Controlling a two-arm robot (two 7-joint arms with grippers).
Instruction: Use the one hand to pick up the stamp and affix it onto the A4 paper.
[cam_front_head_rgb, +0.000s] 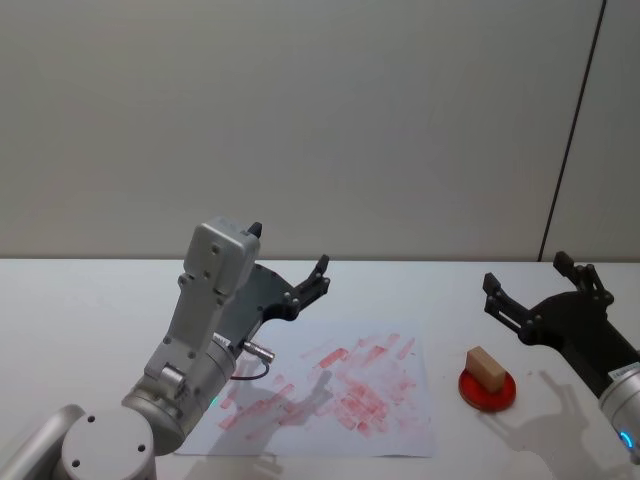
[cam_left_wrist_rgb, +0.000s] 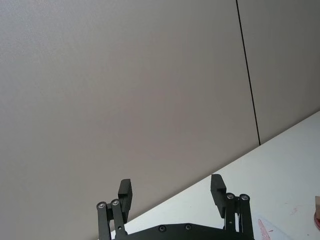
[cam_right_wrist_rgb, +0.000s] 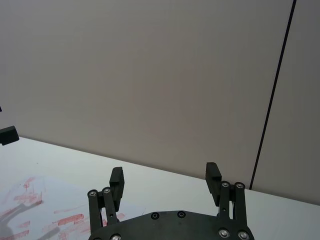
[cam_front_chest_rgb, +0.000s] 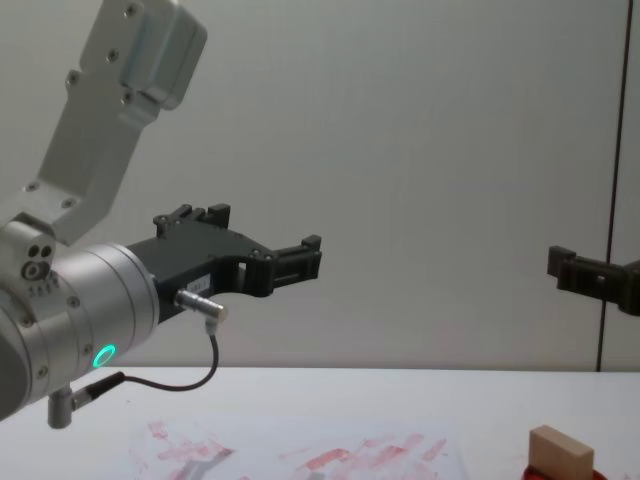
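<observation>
Squarely down on the stamp (cam_front_head_rgb: 486, 366), you needed.
Your right gripper (cam_front_head_rgb: 525, 273) hung released, empty, raised near the stamp on its ink pad (cam_front_head_rgb: 500, 397) beside the A4 paper (cam_front_head_rgb: 400, 420); left gripper (cam_front_head_rgb: 290, 250) idled splayed near the paper.

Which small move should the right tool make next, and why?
Probably lower the right tool toward the stamp, with its fingers kept open. The stamp lies untouched on the red pad, not yet on the paper, and the right tool hangs open, raised and apart from it. The left tool hangs open above the paper's left part.
</observation>
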